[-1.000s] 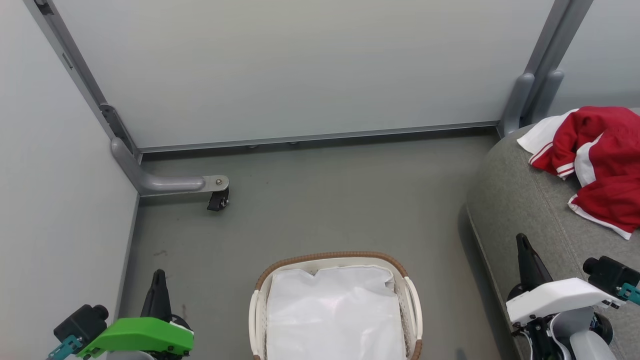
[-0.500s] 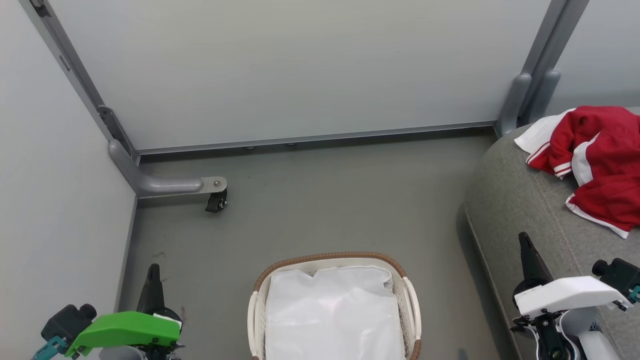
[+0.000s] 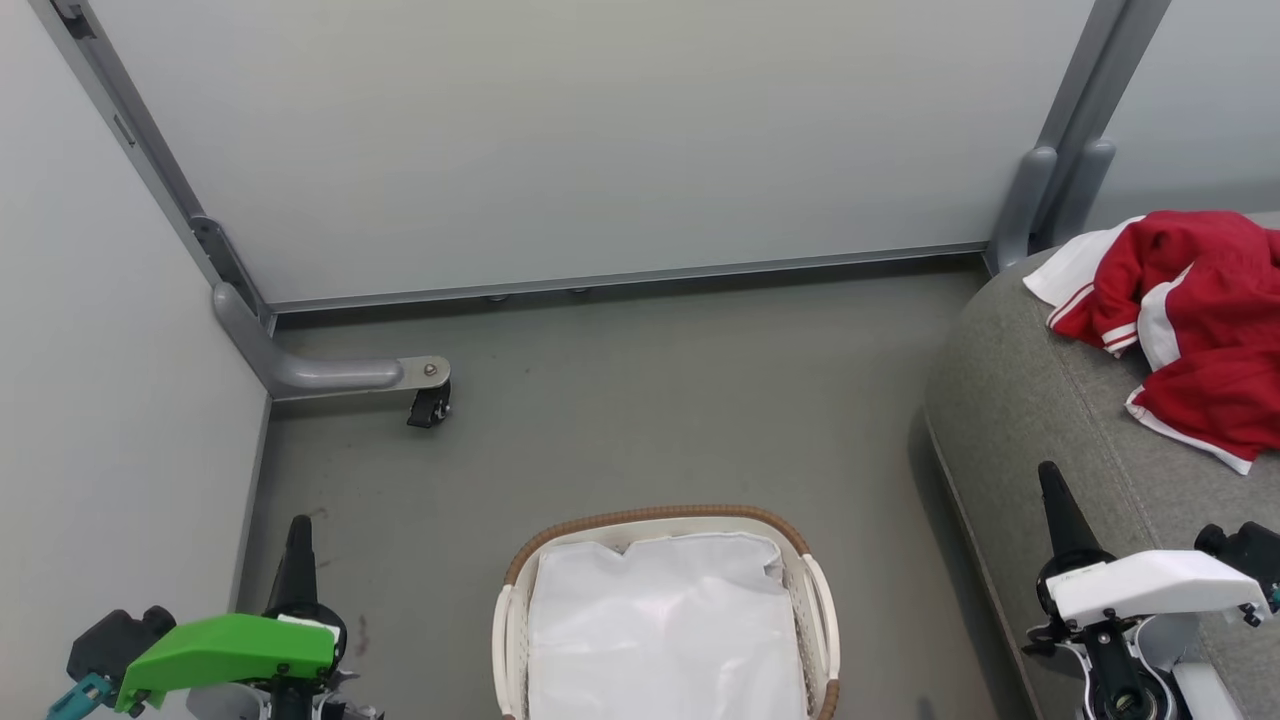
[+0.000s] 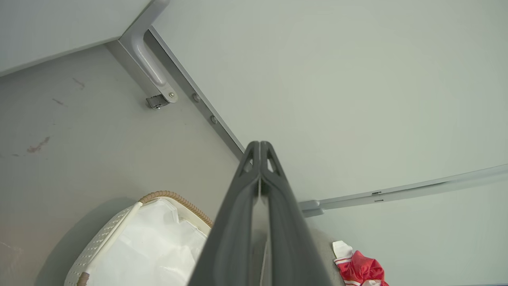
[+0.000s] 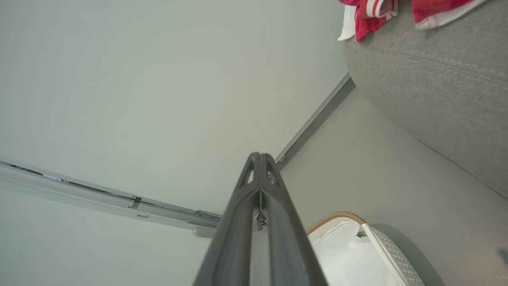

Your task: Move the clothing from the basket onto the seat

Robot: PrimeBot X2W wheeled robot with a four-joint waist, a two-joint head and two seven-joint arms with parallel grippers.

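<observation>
- The red sports clothing with white striped trim [image 3: 1195,330] lies crumpled on the large grey woven-fabric seat [image 3: 1030,400], towards its far end near the pale wall panels [image 3: 600,130].
- The oval white perforated plastic basket with a brown woven rim [image 3: 655,516] stands on the grey floor [image 3: 650,400], near the seat's rounded edge. The white fabric liner [image 3: 665,620] shows inside it.
- The left fingers [image 3: 298,570] are pressed together tip to tip with nothing between them. They are above the floor to the left of the basket. The basket lies between them and the clothing, which is well apart from them.
- The right fingers [image 3: 1060,515] are likewise closed tip to tip on nothing. In the head view they rise against the seat's near edge. The clothing lies further along the seat, ahead and to the right of their tips, apart from them.
- In the left wrist view the clothing [image 4: 359,270] sits low on the right of the fingers [image 4: 242,206], and the basket [image 4: 174,196] low on the left.
- In the right wrist view the clothing [image 5: 369,16] is at the top right, on the seat [image 5: 428,87].
</observation>
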